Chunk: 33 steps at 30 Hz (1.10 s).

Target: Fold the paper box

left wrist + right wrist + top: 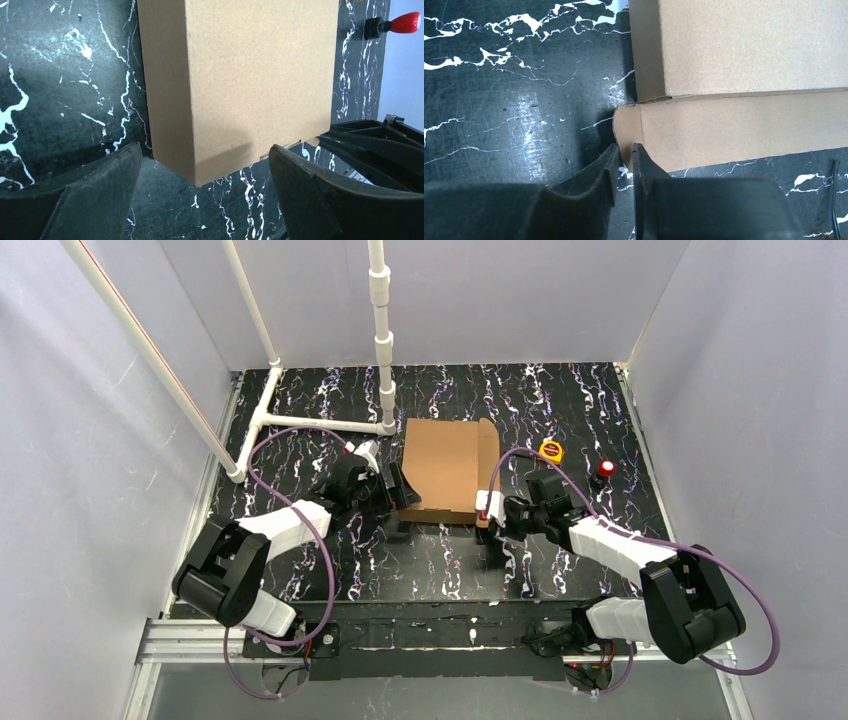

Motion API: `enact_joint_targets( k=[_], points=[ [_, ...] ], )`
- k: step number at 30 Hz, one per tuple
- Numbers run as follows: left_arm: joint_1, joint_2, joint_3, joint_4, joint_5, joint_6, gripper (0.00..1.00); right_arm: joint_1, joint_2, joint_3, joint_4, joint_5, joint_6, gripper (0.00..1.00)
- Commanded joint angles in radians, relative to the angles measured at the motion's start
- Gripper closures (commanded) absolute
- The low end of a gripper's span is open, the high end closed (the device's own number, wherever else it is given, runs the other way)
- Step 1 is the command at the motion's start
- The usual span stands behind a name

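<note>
- White walls close in the whole setup on three sides, and the floor of it is a black table (440, 570) with white marble-ish veins.
- Big white pipe frame (383, 340) stands at the far left, with one upright ending right by the far-left corner of the cardboard.
- Brown paper box (445, 468) sits about mid-table, a bit toward the far side. From above it looks like a flat-topped block with a narrower strip running along its right edge.
- Left arm reaches in from the near left, and the left gripper (395, 490) is at the box's left side near the front corner.
- In the left wrist view, the left gripper (205, 165) is spread really wide. One finger sits on each side of that box corner with dark table showing in both gaps, so it's holding nothing as far as I can see.
- Right arm comes in from the near right, and the right gripper (487, 508) is at the box's near-right corner.
- In the right wrist view, the right gripper (625, 152) is down to a thin slit. The rounded corner of the box's side strip is tucked between the fingers, but they're not pinched on the cardboard yet.
- Small yellow tape measure (551, 450) lies just right of the box, apart from it.
- Little red-topped knob thing (604, 470) stands further right, near the wall.
</note>
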<state>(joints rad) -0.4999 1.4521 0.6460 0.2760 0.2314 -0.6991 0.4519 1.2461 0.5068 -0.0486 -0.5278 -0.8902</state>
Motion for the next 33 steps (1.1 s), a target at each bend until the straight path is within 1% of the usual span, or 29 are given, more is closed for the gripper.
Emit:
enact_joint_targets(
  k=[1, 4, 8, 11, 13, 21, 26, 33],
  points=[
    [0.007, 0.018, 0.040, 0.008, 0.041, 0.040, 0.04, -0.004, 0.016, 0.022, 0.074, -0.007, 0.038, 0.76],
    [0.008, 0.030, 0.038, 0.008, 0.031, 0.046, 0.05, -0.004, 0.018, 0.026, 0.079, -0.014, 0.049, 0.82],
    [0.012, 0.060, 0.043, 0.007, 0.040, 0.054, 0.11, -0.009, 0.023, 0.034, 0.080, -0.029, 0.070, 0.89],
    [0.016, 0.083, 0.049, 0.005, 0.049, 0.062, 0.15, -0.017, 0.027, 0.037, 0.084, -0.043, 0.088, 0.93],
    [0.021, 0.091, 0.050, 0.006, 0.056, 0.062, 0.18, -0.020, 0.031, 0.038, 0.085, -0.046, 0.091, 0.94],
    [0.029, 0.119, 0.062, 0.006, 0.092, 0.068, 0.25, -0.021, 0.041, 0.055, 0.093, -0.062, 0.133, 0.98],
    [0.031, 0.142, 0.074, 0.006, 0.119, 0.070, 0.28, -0.019, 0.051, 0.066, 0.102, -0.051, 0.161, 0.99],
    [0.031, 0.151, 0.076, 0.005, 0.133, 0.066, 0.28, -0.003, 0.063, 0.082, 0.113, -0.032, 0.201, 0.99]
  ],
)
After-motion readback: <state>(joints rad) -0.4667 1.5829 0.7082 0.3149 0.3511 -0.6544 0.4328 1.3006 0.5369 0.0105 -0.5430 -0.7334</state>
